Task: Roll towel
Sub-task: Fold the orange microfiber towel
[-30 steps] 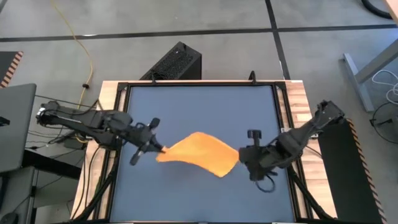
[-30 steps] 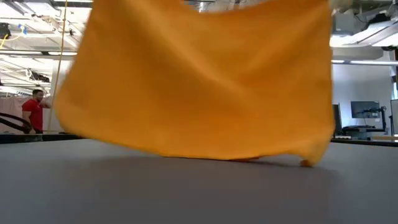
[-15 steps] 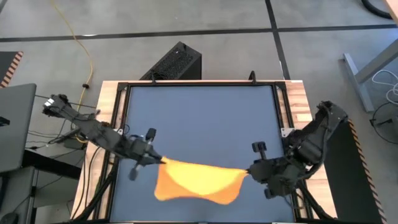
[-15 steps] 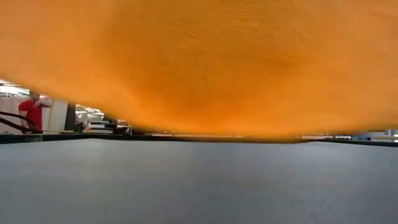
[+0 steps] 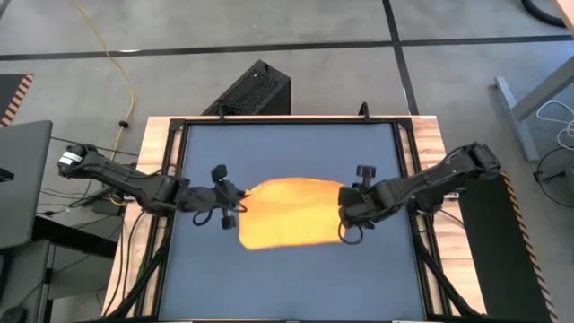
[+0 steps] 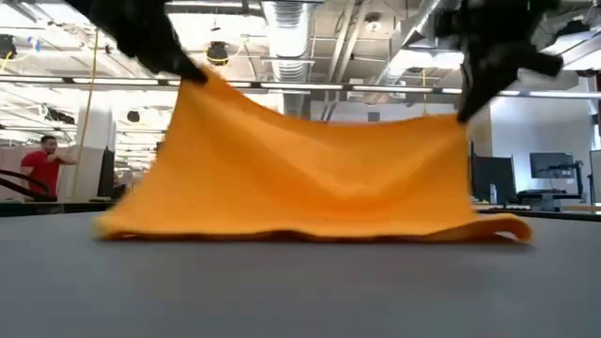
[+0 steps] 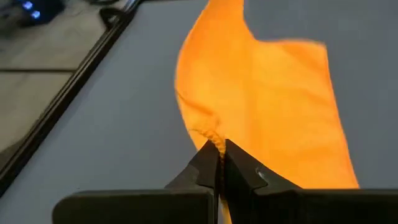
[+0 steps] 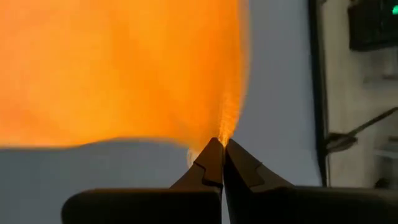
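Yellow towel [image 5: 289,213]: lower edge on blue surface [image 5: 287,148] | left pincer [image 5: 237,196]: clamped on one upper corner | right pincer [image 5: 340,199]: clamped on the other

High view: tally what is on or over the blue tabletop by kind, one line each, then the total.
Yellow towel: 1, held up by two corners, its lower edge on the table
Grippers: 2, the left gripper and the right gripper, each shut on a towel corner
Total: 3
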Available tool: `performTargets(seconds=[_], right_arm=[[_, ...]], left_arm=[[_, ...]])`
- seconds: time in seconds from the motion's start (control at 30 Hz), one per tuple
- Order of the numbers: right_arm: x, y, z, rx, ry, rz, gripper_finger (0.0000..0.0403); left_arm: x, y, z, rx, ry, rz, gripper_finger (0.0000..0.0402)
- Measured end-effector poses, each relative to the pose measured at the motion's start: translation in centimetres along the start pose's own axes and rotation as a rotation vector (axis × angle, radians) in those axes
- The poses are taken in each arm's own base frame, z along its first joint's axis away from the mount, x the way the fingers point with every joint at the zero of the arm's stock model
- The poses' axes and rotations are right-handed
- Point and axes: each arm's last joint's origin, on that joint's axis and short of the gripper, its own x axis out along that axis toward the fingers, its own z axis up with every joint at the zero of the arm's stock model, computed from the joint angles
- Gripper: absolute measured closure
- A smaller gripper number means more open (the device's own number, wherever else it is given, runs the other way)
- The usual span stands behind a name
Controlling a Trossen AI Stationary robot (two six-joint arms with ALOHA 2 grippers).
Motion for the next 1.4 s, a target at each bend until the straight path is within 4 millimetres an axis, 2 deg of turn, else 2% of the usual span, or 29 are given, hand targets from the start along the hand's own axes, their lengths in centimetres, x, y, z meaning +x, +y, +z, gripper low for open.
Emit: performTargets(seconds=[0.1, 0.2, 0.37, 0.47, 0.77, 0.97, 1.2, 1.4], right_arm=[[2.0, 0.7, -0.7, -0.003, 0.001, 0.000, 0.0384], [3.0, 2.0, -1.1, 0.001, -0.052, 0.022, 0.0384], [2.6, 4.4, -1.7, -0.012, -0.140, 0.106, 0.0384], [1.9, 5.6, -2.3, 0.008, -0.167, 0.152, 0.0384], [1.2, 7.7, -3.9, 0.133, -0.182, 0.218, 0.0376], [0.7, 8.2, -3.7, 0.175, -0.212, 0.263, 0.0326], [0.7, 8.4, -4.1, 0.147, -0.176, 0.284, 0.0264], [0.7, 8.2, -4.4, 0.174, -0.140, 0.274, 0.0230]], left_arm=[[0.8, 0.5, -1.7, 0.009, 0.050, 0.017, 0.0401], [1.6, 0.8, -3.6, 0.004, 0.075, 0.010, 0.0401], [2.5, 0.5, -6.4, -0.052, 0.058, -0.115, 0.0401], [2.6, 0.3, -7.5, -0.093, 0.051, -0.189, 0.0401], [2.3, -0.5, -7.9, -0.133, 0.088, -0.330, 0.0401], [2.1, -1.0, -8.2, -0.150, 0.111, -0.351, 0.0392], [1.6, -1.9, -8.4, -0.143, 0.124, -0.391, 0.0345], [1.4, -2.1, -8.7, -0.127, 0.156, -0.407, 0.0311]])
